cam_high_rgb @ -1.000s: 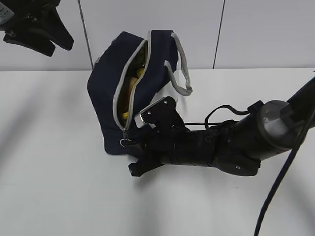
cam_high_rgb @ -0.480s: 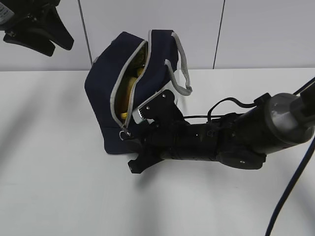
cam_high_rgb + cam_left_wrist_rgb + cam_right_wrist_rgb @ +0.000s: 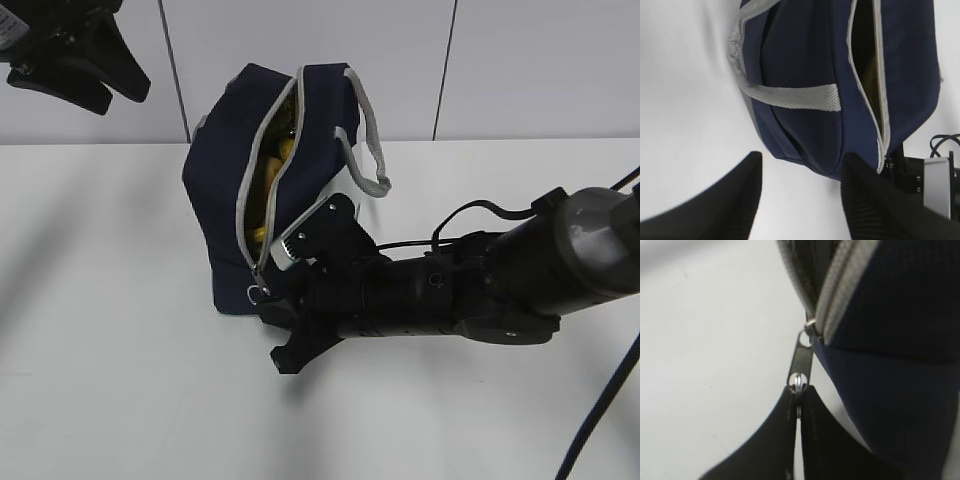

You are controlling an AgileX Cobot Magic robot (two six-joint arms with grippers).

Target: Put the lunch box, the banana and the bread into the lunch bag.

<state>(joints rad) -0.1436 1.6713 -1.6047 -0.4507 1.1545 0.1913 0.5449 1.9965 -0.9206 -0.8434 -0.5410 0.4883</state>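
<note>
Pinching the zipper's ring pull [image 3: 798, 381] between closed fingertips, the right gripper [image 3: 798, 405] sits low at the front foot of the lunch bag [image 3: 225, 170], which stands near the table's [image 3: 100, 350] rear edge with its zipper gaping. Yellow banana [image 3: 262, 185] peeks through the slit. The left gripper [image 3: 800, 200] hangs raised to the left of the bag, fingers spread, grasping nothing.

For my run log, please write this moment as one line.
right gripper: shut on zipper pull | left gripper: open, raised | lunch bag: zipper open | banana: inside
</note>
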